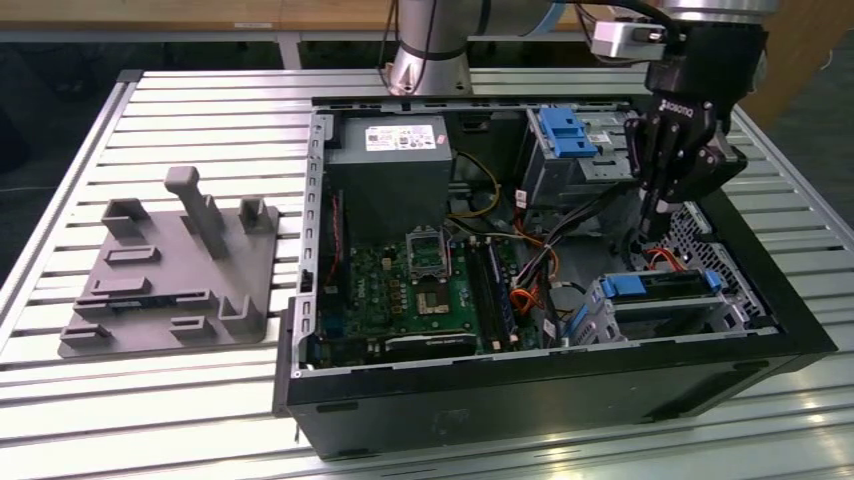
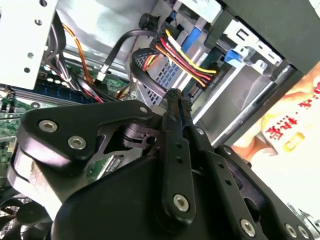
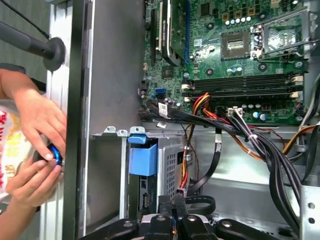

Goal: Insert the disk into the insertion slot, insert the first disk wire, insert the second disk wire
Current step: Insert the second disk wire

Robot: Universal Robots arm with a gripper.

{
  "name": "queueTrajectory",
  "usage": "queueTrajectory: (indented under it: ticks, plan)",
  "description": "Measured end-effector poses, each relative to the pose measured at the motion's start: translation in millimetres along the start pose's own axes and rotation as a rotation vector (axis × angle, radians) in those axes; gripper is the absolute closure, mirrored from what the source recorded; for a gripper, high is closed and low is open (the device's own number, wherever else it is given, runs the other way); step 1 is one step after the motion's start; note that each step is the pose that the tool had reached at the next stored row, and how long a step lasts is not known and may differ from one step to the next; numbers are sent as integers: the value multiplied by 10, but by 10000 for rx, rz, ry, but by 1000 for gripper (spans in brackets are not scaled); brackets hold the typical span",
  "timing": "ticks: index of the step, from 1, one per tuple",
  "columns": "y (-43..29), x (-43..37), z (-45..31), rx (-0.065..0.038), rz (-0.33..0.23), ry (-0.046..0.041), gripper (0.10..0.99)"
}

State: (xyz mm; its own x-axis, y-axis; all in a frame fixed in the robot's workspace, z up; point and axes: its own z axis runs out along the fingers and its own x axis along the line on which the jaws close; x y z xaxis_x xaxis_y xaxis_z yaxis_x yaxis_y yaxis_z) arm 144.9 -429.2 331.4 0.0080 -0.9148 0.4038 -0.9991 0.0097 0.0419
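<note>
The pincer [image 1: 650, 232] hung inside the open computer case [image 1: 534, 390], towards the exterior view's right, just on the far side of the insertion slot [image 1: 683, 322]. Its fingers were drawn almost together, and in both wrist views they appeared to pinch the end of a black wire [image 3: 202, 200] that looped away from the tips. The disk [image 1: 665, 287] lay flat in the slot, on the near side of the pincer and close below it, its blue bracket on the end facing the motherboard [image 1: 414, 290]. In the second wrist view the fingertips [image 2: 172, 100] stood just short of a bundle of yellow, red and black wires [image 2: 185, 62] at the perforated cage. The case sat on a slatted bench [image 1: 200, 100], with a grey fixture [image 1: 174, 270] well apart on the exterior view's left. In the first wrist view two hands [image 3: 35, 120], outside the case wall, held a small blue object [image 3: 55, 155].
</note>
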Motion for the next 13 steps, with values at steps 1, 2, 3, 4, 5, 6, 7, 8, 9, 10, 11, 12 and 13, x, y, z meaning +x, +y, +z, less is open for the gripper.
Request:
queueTrajectory:
  ticks: [1, 2, 3, 4, 5, 6, 7, 8, 9, 10, 11, 12, 13]
  plan:
    - [0, 11, -2, 1, -3, -80, 941]
    - [1, 24, -8, 2, -7, -161, 941]
    - [1, 37, -14, 2, -10, -243, 941]
    - [1, 52, -21, 3, -13, -319, 941]
    - [2, 68, -29, 4, -17, -394, 941]
    - [2, 84, -37, 4, -19, -458, 941]
    - [2, 99, -37, 4, -22, -516, 941]
    - [2, 114, -33, 4, -24, -566, 941]
    - [2, 129, -28, 5, -26, -615, 941]
    - [2, 143, -22, 5, -28, -671, 941]
    - [2, 158, -16, 6, -31, -731, 941]
    - [2, 172, -10, 7, -33, -793, 941]
    - [2, 186, -4, 7, -35, -853, 941]
